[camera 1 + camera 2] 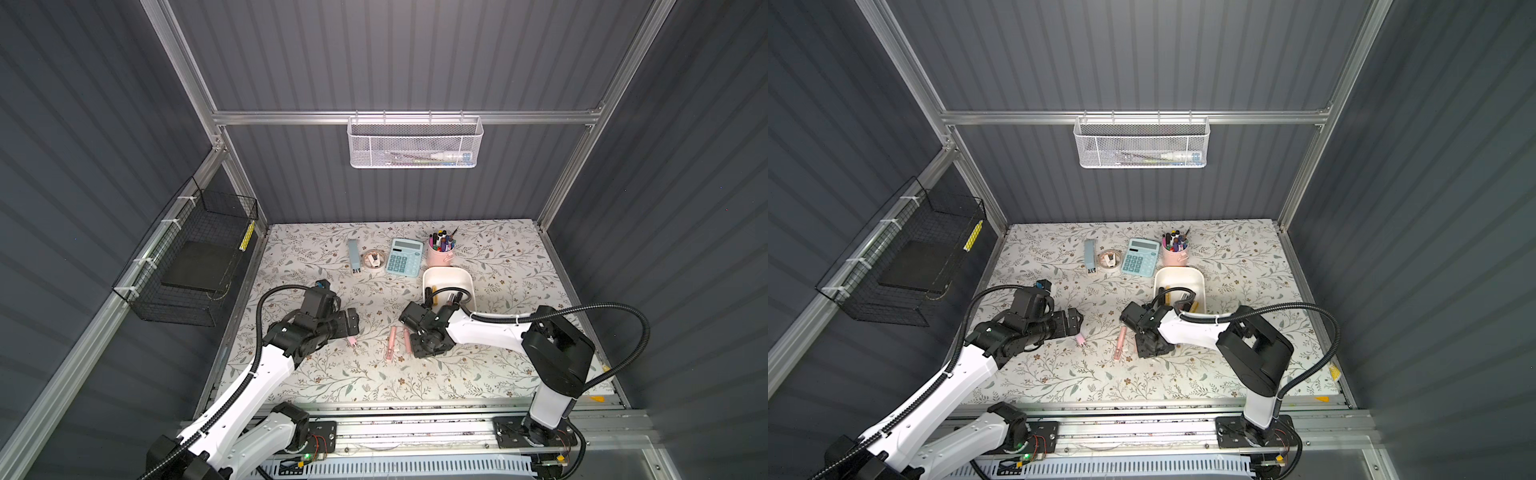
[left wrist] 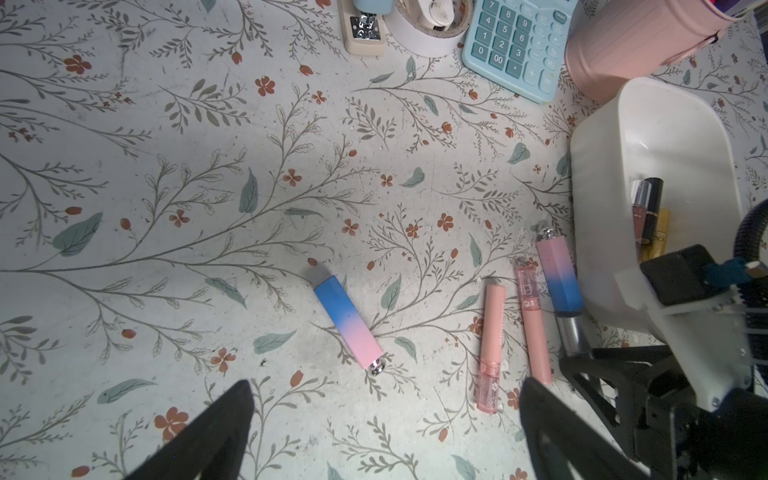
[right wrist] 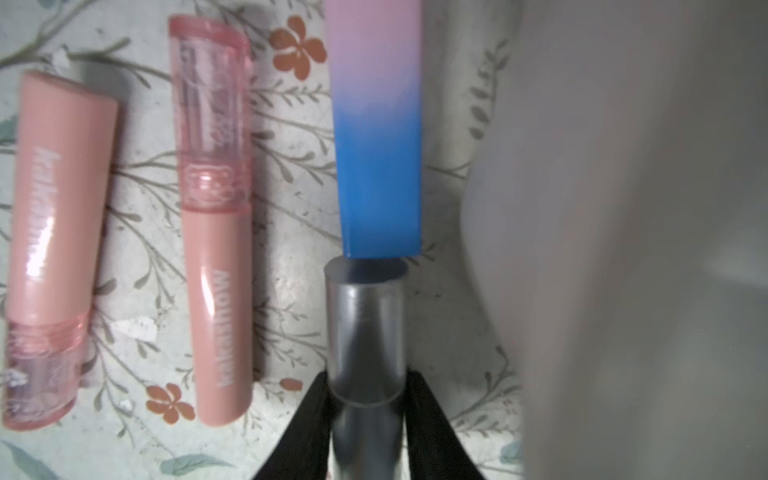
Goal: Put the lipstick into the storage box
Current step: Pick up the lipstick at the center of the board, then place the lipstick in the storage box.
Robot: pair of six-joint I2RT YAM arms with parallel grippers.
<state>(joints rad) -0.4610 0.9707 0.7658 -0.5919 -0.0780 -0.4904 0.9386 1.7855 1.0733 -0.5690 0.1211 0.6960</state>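
A blue-to-pink lipstick point(image 3: 376, 166) lies beside the outer wall of the white storage box point(image 3: 623, 249). My right gripper point(image 3: 365, 390) is closing on its clear grey end, with a finger on each side. In both top views that gripper point(image 1: 426, 343) is low over the table, just in front of the storage box point(image 1: 446, 272), which holds several tubes. A second blue-to-pink lipstick point(image 2: 347, 324) lies alone on the table ahead of my left gripper point(image 2: 386, 390), which is open and empty. Two pink tubes point(image 2: 492, 345) lie between the two lipsticks.
Behind the box stand a pink pen cup point(image 1: 440, 255), a light-blue calculator point(image 1: 404, 257), a tape roll point(image 1: 374, 259) and a stapler point(image 1: 354, 257). A white mesh basket point(image 1: 415, 143) hangs on the back wall. A black wire basket point(image 1: 187, 266) hangs on the left wall.
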